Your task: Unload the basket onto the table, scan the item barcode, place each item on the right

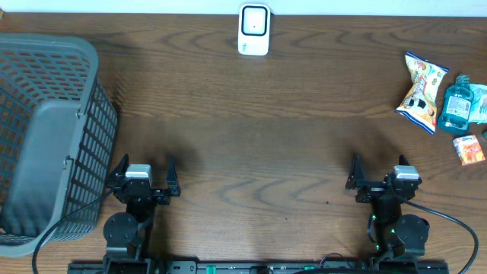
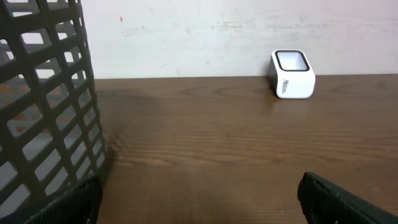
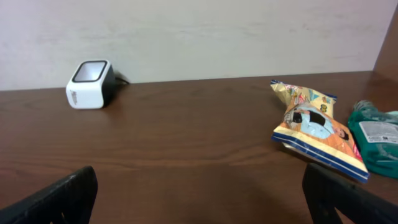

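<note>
On a dark wood counter (image 1: 251, 137), the scanner (image 1: 253, 30) faces us; right of it lies our snack bag (image 1: 421, 91), ungrasped. Both end effectors, left (image 1: 144, 176) and right (image 1: 378, 176), wait spread apart, empty.

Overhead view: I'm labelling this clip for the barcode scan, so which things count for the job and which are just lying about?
For the job:
scanner
snack bag
green bottle
small orange box
Any of the three could be the item to scan.

Lying about:
basket
</note>
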Controlling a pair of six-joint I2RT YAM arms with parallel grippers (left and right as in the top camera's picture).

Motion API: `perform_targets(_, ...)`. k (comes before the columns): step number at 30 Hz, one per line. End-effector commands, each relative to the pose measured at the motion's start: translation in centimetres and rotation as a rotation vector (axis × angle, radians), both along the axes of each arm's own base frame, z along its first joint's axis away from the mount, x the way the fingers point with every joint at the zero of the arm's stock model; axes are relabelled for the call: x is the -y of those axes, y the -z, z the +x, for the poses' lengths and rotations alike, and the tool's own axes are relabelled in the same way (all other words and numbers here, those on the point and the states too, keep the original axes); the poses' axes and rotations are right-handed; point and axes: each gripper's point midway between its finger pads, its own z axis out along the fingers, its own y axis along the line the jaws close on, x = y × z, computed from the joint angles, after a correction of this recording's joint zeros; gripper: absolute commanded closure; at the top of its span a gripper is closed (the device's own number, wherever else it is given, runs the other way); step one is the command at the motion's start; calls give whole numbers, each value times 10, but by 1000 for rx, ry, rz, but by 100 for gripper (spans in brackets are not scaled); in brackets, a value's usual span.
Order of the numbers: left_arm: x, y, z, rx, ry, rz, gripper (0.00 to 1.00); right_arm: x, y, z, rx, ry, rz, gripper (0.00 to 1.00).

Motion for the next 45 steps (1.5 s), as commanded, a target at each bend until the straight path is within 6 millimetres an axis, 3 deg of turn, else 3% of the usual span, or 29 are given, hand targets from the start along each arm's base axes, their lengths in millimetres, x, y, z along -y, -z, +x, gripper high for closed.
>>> perform_targets(1, -2, 16, 0, -35, -10, 22, 2, -4, 1, 0, -2, -26, -74, 1)
perform_targets(45, -2, 16, 0, -37, -10, 22, 2, -13, 1, 0, 0, -63, -81, 1)
